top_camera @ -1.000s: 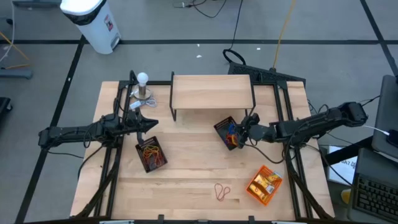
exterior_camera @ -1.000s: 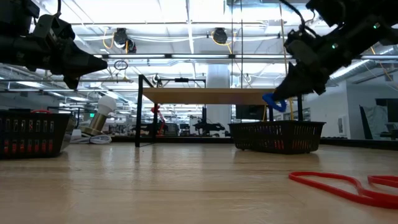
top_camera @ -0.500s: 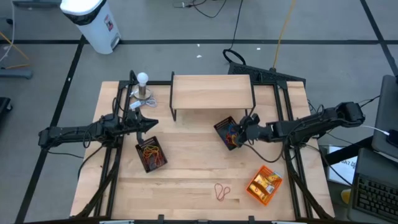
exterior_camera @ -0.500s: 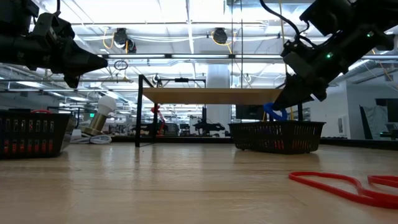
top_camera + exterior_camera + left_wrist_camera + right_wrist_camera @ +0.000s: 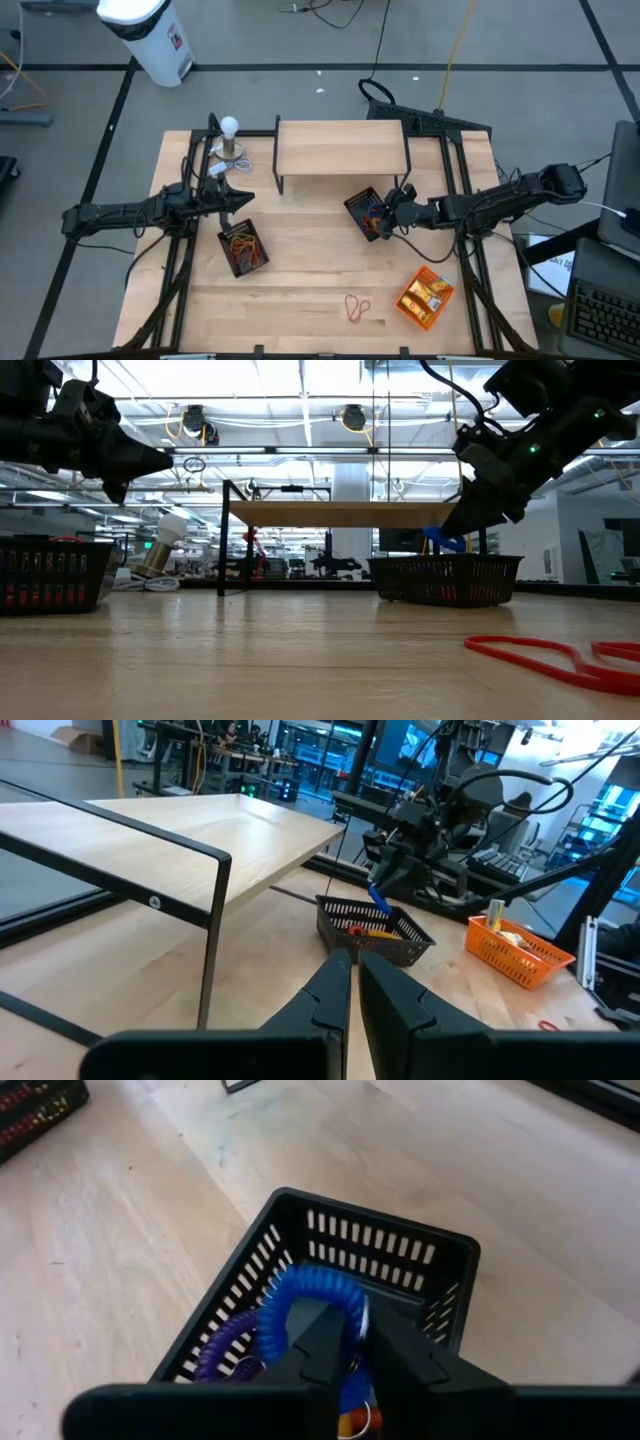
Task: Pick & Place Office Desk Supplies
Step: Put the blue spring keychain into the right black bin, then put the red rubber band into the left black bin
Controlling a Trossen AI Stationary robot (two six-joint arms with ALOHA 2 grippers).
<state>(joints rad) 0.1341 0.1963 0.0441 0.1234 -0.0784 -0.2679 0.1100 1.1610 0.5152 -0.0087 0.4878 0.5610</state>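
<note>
My right gripper hangs over the right black mesh tray, shut on a blue coiled loop. In the low view this blue loop hangs just above the tray's rim. A purple coil lies inside the tray. Red rubber-band loops lie flat on the table near its front edge. My left gripper is shut and empty, held level above the left black mesh tray, which holds red and orange bands. My right gripper pinches one strand of the blue coiled loop between its two fingers. The rest of the loop arches out past the fingertips. The fingers slant downward from the table's right side. The loop is lifted clear, over the tray's opening.
An orange tray with yellow packets sits at the front right. A low wooden shelf on black legs stands at the back middle, just behind the right tray. A small bulb lamp is at the back left.
My right gripper has dipped a little toward the right mesh tray, carrying the blue loop down to just above the rim.
</note>
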